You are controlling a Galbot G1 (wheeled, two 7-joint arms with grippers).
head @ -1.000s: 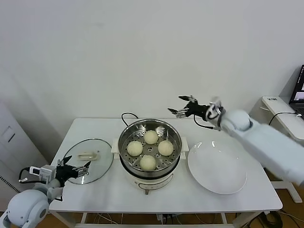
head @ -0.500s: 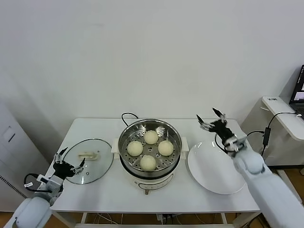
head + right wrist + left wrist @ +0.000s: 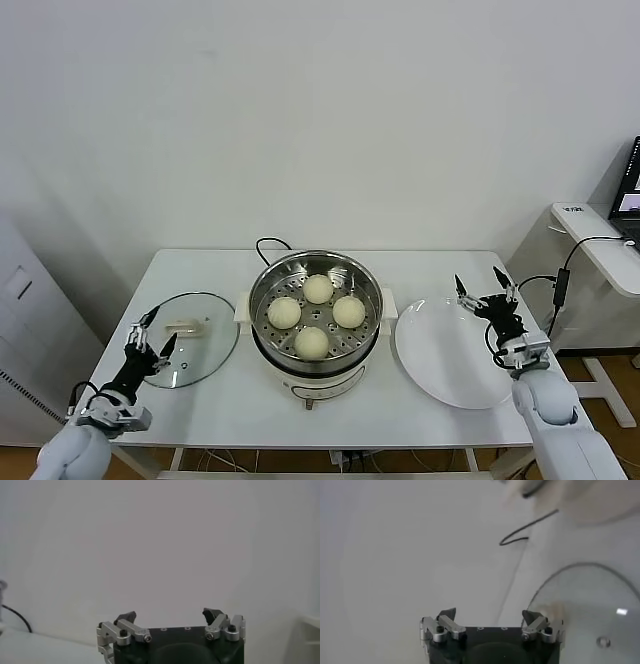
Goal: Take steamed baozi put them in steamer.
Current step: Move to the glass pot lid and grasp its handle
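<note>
- Four smooth round cream-white dough buns sit on the perforated tray inside the round shiny steel steamer pot, mid-table, black cord trailing off behind it.
- Right gripper hovers above the far edge of the flat white plate, just right of the steamer; fingers spread wide, holding nothing, pointing up and away.
- Left gripper is low at the table's left-front corner, over the near rim of the round glass lid w/ cream handle; fingers also splayed, empty.
- Lid lies flat, left of the pot.
- White rectangular table against a plain white wall; another white desk w/ a laptop at far right.
</note>
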